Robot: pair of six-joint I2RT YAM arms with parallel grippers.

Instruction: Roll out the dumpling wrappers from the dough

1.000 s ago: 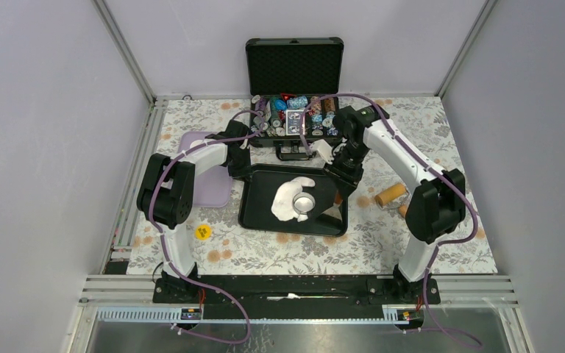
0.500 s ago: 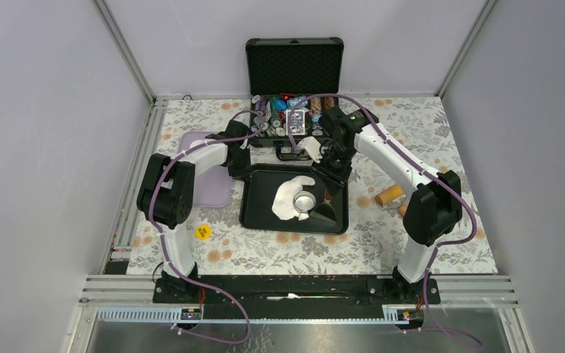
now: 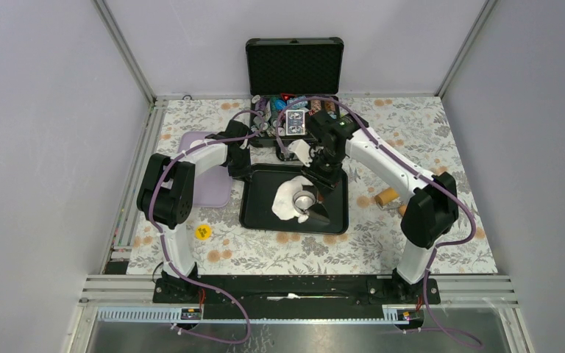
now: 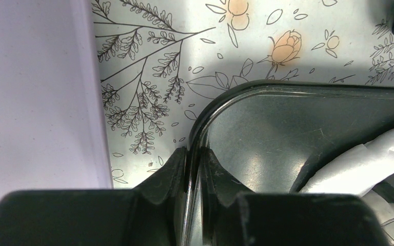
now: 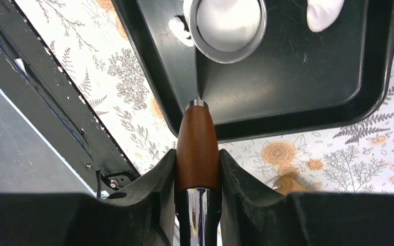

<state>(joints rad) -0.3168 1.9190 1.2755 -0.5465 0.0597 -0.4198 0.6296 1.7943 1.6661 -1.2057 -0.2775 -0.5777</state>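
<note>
Dough (image 3: 285,200), floral cloth (image 3: 382,243), grey walls (image 3: 44,110); left gripper (image 4: 195,156) tight on tray rim (image 4: 287,87), right gripper (image 5: 197,161) tight on handle (image 5: 197,130) (scraper's?).

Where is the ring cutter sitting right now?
In the top view the ring cutter sits near the middle of the black tray, on the right edge of the dough, with the wooden-handled tool in the right gripper close beside it.
</note>
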